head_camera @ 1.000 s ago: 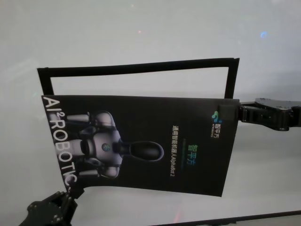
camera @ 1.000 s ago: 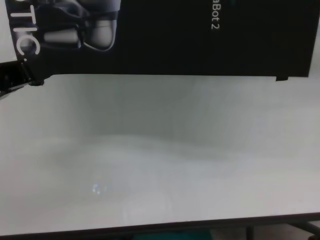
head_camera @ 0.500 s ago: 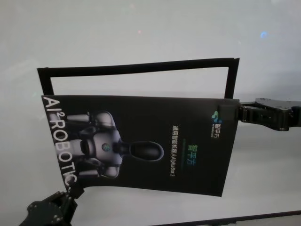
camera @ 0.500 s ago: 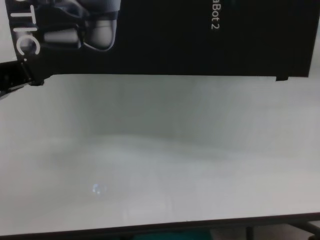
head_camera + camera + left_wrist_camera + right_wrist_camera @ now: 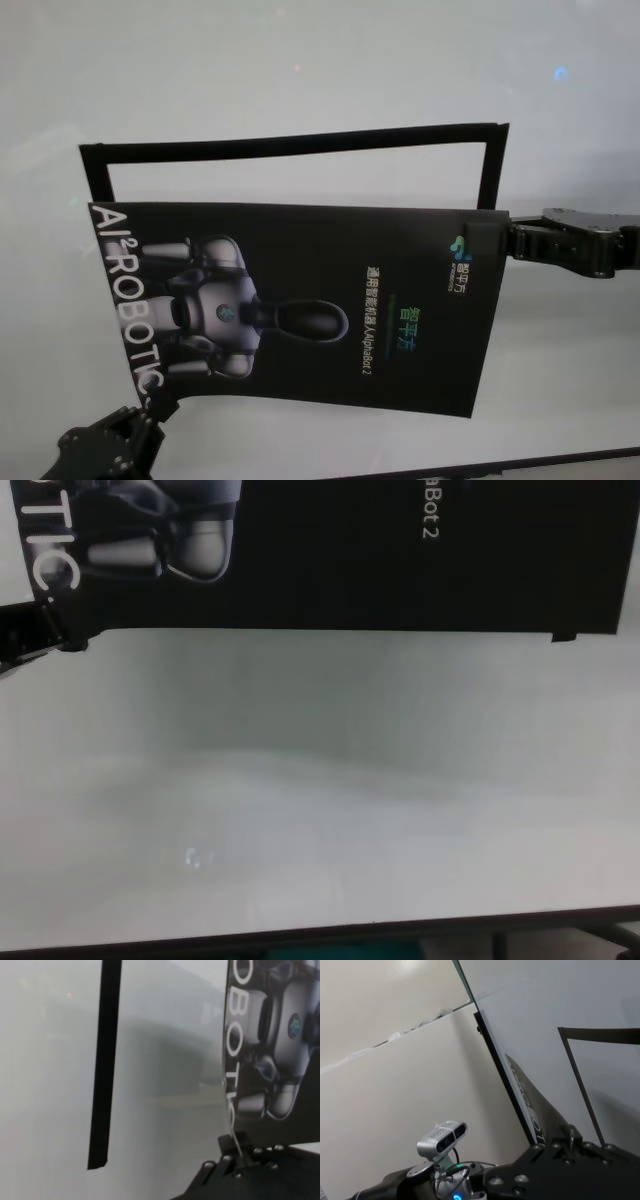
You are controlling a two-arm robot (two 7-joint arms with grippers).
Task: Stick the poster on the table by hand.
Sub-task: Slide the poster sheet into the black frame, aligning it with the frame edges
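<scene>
**A:** Where is the poster (image 5: 300,305) right now?

**B:** Above the counter (image 5: 300,60), held between both arms. It overlaps the near part of a black tape frame (image 5: 300,143) laid out on the counter; the frame's far strip and part of both side strips show beyond the poster's far edge. The chest view shows the near edge lifted, with a shadow on the counter under it.

**A:** State of each claw?

**B:** The left claw (image 5: 150,405) is closed on the near-left corner, beside the last letters of the white lettering. The left wrist view shows the sheet edge pinched between its pads. The right claw (image 5: 483,240) is closed on the far-right corner, next to the small logo. The two grips sit on diagonally opposite corners.

**A:** How will the sheet handle?

**B:** My judgement: light, thin and flexible. The left edge bows slightly in the left wrist view, so it is not stiff board. The glossy face is likely slippery under the pads, and a hard pinch could crease a corner.

**A:** Where should it be gripped?

**B:** At the corners or margins, as now. Diagonal tension keeps the sheet flat. If either corner slackens, expect the middle to sag and touch down first, which risks a wrinkle or a skewed fit against the frame.
</scene>
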